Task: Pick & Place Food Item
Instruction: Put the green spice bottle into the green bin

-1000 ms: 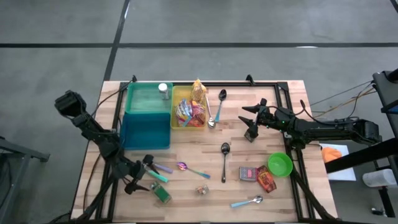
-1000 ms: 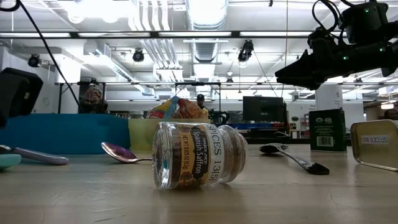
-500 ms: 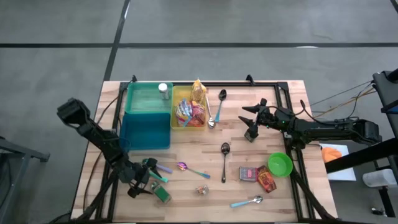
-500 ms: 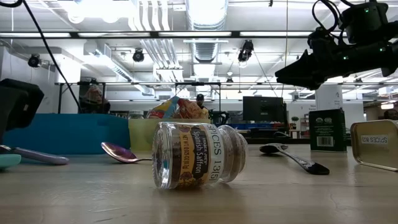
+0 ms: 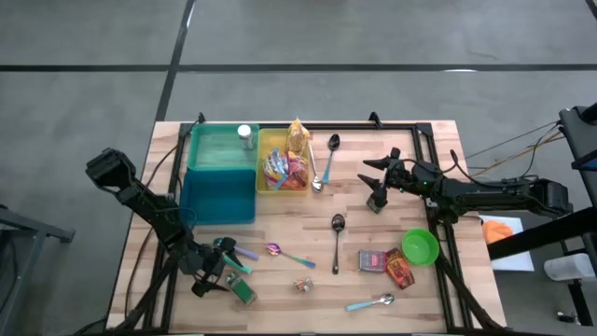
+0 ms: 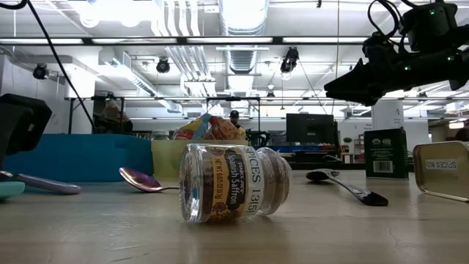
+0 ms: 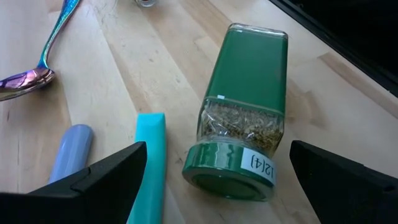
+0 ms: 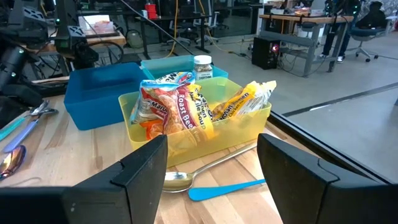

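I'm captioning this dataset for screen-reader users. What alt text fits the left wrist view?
A green spice jar lies on its side on the wooden table, centred between the open jaws of the left gripper. Beside the jar lie a teal handle and a lavender handle, with an iridescent spoon farther off.

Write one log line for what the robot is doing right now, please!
left gripper: open, over green-lidded herb jar lying on table | right gripper: open, empty, waiting near yellow bin
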Tool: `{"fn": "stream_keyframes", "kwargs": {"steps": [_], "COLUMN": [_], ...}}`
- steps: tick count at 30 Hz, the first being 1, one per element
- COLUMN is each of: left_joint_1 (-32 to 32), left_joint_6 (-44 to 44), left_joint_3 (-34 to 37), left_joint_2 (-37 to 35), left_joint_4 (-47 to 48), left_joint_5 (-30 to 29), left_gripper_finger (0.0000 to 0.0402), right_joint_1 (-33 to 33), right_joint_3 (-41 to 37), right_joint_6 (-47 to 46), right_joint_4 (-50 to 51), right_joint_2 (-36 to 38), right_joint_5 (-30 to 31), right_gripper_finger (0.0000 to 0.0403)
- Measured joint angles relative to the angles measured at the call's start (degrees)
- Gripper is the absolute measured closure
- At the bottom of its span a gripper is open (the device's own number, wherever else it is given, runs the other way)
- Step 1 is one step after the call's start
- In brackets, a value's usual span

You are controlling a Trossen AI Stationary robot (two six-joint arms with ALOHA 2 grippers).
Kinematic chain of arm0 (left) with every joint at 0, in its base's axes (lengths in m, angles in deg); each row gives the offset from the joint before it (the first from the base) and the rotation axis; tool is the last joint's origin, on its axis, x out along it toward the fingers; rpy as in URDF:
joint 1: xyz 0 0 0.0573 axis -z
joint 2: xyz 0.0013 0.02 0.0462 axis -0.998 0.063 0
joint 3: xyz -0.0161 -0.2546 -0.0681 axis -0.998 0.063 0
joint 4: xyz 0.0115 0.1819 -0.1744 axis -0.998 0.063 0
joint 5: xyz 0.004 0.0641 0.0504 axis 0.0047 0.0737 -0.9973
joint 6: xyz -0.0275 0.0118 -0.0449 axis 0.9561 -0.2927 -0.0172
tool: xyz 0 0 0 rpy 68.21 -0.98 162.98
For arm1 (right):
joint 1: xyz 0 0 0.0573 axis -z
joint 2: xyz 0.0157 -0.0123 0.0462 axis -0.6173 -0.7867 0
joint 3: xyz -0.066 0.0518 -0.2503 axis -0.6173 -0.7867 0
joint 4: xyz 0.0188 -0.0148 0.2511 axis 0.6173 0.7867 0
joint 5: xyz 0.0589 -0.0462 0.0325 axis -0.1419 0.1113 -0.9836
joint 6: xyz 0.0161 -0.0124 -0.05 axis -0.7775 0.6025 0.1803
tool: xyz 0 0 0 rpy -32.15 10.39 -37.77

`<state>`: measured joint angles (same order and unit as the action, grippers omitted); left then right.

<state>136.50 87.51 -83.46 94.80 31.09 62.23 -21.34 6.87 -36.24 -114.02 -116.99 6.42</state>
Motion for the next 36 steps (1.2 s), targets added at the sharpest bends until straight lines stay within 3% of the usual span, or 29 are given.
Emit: {"fn": "stream_keyframes", "kwargs": {"steps": [29,36], "left_joint_1": [0.0,0.0], "left_joint_6": [-0.2,-0.2], "left_joint_3": [0.1,0.1], "left_joint_2": [0.0,0.0], "left_joint_4": [0.6,0.6], "left_joint_5": [-0.1,-0.2], "left_gripper_finger": [0.0004,0.0059], "right_joint_1": [0.0,0.0], "right_joint_3": [0.0,0.0], "right_joint_6": [0.0,0.0], "right_joint_4": [0.0,0.0], "right_joint_2": [0.0,0.0], "right_joint_5": [0.0,0.0], "right_gripper_finger": [0.0156,0.0156]}}
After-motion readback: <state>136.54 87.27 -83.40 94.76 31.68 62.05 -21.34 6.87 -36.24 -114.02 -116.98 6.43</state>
